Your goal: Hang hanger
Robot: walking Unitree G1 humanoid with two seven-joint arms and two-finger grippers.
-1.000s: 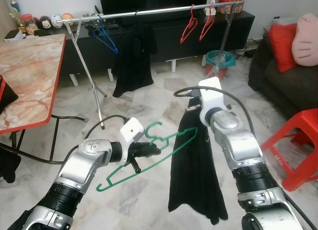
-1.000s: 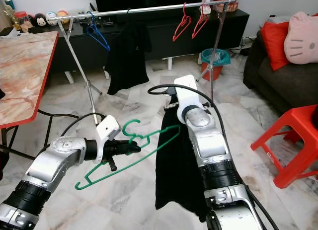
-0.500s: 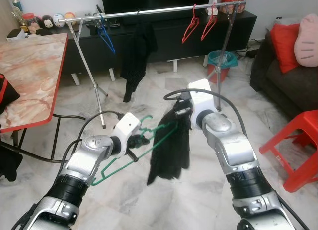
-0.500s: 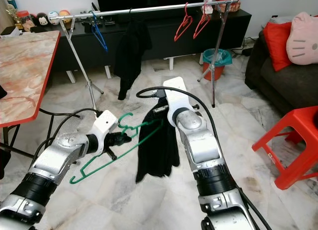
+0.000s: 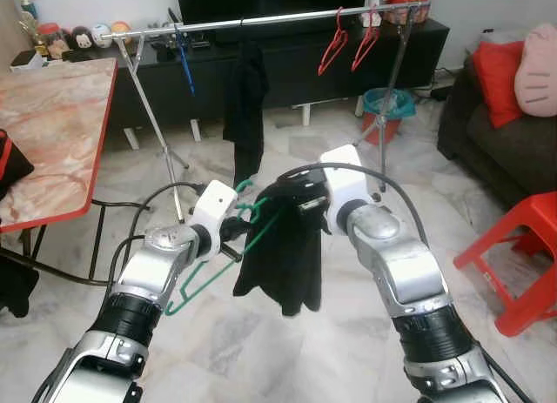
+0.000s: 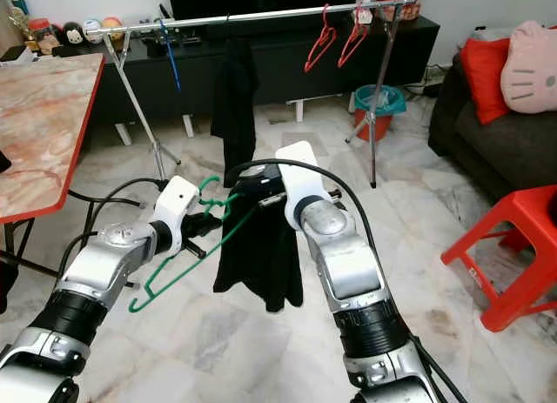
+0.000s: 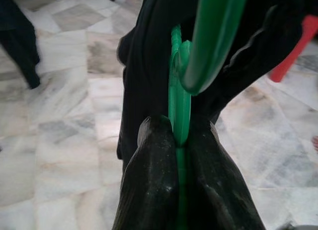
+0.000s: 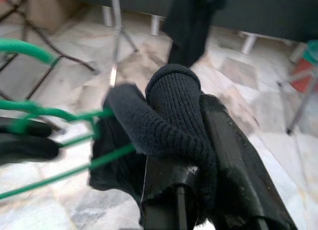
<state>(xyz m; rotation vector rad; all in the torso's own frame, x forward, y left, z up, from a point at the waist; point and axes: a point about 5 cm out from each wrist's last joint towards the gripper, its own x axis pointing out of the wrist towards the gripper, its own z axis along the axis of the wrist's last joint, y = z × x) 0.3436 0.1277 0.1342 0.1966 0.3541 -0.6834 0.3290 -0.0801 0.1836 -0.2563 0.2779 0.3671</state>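
A green plastic hanger point(image 5: 209, 268) slants down to the lower left in front of me. My left gripper point(image 5: 235, 231) is shut on its neck just under the hook, seen close in the left wrist view with the fingers point(image 7: 154, 180) pinching the green hanger point(image 7: 178, 115). My right gripper point(image 5: 292, 188) is shut on a black knit garment point(image 5: 283, 255), which hangs bunched right against the hanger's upper arm. In the right wrist view the garment point(image 8: 169, 96) drapes over the fingers point(image 8: 233, 155). The clothes rail point(image 5: 261, 21) stands beyond, across the room.
On the rail hang a black garment point(image 5: 248, 98), two red hangers point(image 5: 335, 42) and a blue hanger point(image 5: 185, 63). A marble table point(image 5: 52, 133) is at left, a red stool point(image 5: 522, 246) and a sofa point(image 5: 487, 142) at right. A teal bin point(image 5: 387, 103) stands by the rail's leg.
Both arms have drawn together. The black garment, once hanging long, is now lifted and bunched against the hanger. The garment on the rail has turned edge-on.
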